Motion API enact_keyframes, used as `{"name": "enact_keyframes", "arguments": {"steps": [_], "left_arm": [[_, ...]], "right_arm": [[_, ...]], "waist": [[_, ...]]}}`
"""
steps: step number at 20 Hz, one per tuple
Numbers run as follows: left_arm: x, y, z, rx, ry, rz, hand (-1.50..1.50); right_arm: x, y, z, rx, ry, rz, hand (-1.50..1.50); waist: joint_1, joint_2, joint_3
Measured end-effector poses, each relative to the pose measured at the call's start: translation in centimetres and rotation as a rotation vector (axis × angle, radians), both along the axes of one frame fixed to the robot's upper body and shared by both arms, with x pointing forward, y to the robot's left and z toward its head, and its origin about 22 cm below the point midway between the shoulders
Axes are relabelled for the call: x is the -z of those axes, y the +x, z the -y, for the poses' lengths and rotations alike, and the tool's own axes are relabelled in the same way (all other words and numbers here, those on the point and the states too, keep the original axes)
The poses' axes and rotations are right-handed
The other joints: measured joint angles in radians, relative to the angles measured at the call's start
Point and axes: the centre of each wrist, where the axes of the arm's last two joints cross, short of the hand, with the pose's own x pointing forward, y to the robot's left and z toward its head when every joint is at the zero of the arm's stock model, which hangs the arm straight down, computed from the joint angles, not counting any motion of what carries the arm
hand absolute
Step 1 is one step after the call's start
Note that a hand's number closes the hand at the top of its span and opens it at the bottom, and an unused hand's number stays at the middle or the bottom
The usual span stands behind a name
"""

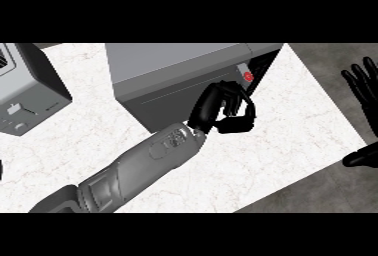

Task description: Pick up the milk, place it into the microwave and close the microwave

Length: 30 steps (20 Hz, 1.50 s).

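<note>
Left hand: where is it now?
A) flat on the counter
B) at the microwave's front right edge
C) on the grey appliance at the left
B: the left hand sits at the right edge of the microwave front, just below a red spot.

One camera does the looking, set up where the robot's head is and aimed steeply down at the white marble counter (295, 145). It faces out from the body: the left forearm (140, 167) comes in from the lower edge and runs up towards the microwave (177, 65), seen from above and in front. It sits close, so a grey appliance (29, 95) is cut by the left edge and the right hand (363, 82) by the right.
</note>
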Motion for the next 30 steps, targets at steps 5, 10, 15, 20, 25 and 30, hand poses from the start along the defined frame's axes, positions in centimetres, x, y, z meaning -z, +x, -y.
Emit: {"name": "enact_keyframes", "arguments": {"steps": [5,10,15,20,25,30], "left_arm": [[0.0,0.0,-0.1,-0.029,-0.01,0.0,1.5],[0.0,0.0,0.0,-0.047,-0.015,-0.005,1.5],[0.1,0.0,-0.1,-0.07,-0.02,-0.015,1.5],[0.1,0.1,-0.3,-0.106,-0.028,-0.022,1.5],[0.1,0.3,-0.4,-0.132,-0.035,-0.021,1.5],[0.2,0.3,-0.6,-0.157,-0.045,-0.018,1.5]], "right_arm": [[-1.0,0.5,-0.8,-0.073,-0.02,-0.013,-1.5],[-3.2,1.1,-2.3,-0.198,-0.092,0.016,1.5],[-5.2,1.3,-4.5,-0.327,-0.154,0.052,1.5],[-6.2,1.0,-6.3,-0.414,-0.181,0.069,1.5],[-7.0,0.6,-7.6,-0.478,-0.193,0.085,1.5],[-7.5,0.1,-8.4,-0.524,-0.2,0.093,1.5]], "waist": [[-0.01,0.001,0.0],[-0.015,0.0,0.0],[-0.023,-0.003,0.001],[-0.037,-0.006,0.002],[-0.056,-0.006,0.001],[-0.067,-0.008,0.001]]}}
